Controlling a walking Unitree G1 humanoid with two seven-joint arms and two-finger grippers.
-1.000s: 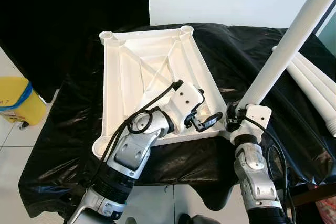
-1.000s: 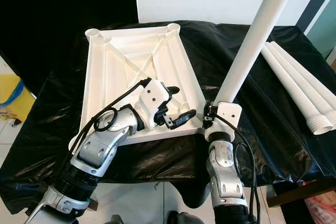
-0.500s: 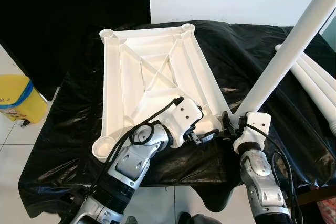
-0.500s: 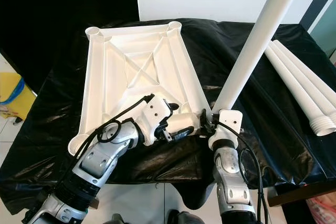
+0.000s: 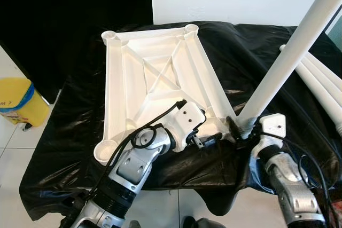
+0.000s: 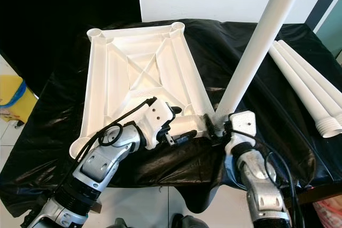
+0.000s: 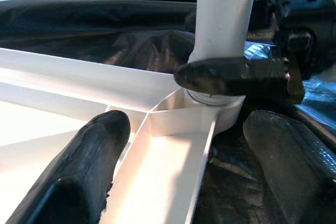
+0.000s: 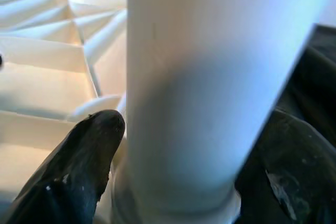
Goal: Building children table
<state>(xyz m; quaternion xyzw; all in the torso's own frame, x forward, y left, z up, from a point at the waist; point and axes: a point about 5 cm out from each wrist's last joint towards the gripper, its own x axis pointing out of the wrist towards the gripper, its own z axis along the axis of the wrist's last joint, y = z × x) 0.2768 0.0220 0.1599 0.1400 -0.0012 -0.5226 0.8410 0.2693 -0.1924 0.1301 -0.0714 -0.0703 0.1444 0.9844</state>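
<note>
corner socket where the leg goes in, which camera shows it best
The left wrist view: the corner socket sits centred, with the leg entering it and the right end effector clamped at its base. The right wrist view is too close, mostly leg. In the eye views the socket is small and partly hidden by the end effectors.

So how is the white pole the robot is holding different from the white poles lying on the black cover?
The held pole stands tilted, its foot in the tabletop's corner socket, gripped by the right hand. The spare poles lie flat, side by side, untouched. All are white, round tubes.
</note>
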